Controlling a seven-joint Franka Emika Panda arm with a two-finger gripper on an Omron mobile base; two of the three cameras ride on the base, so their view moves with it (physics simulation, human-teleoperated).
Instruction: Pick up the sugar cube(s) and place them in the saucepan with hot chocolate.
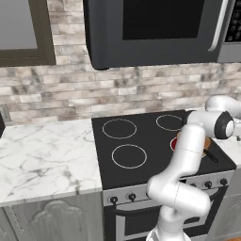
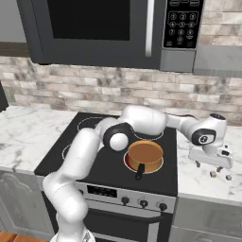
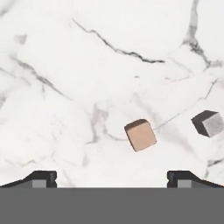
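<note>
The saucepan with hot chocolate point(image 2: 145, 155) is a copper-orange pot with a flat brown top and a dark handle, standing on the stove's front right burner; the arm covers most of the saucepan point(image 1: 207, 143) in the left base view. Two sugar cubes lie on the marble counter to its right: a tan cube point(image 3: 140, 135) point(image 2: 213, 174) and a grey-looking cube point(image 3: 208, 123) point(image 2: 229, 177). My gripper point(image 2: 208, 167) point(image 3: 111, 179) hangs open just above the counter, pointing down. The tan cube lies ahead of its fingertips, slightly toward the right one. Nothing is held.
The black stovetop point(image 2: 108, 165) has several burner rings, with knobs along its front. A microwave point(image 2: 104, 28) hangs above it against the brick wall. Marble counter point(image 1: 47, 150) stretches left of the stove, and the right counter's front edge lies close to the cubes.
</note>
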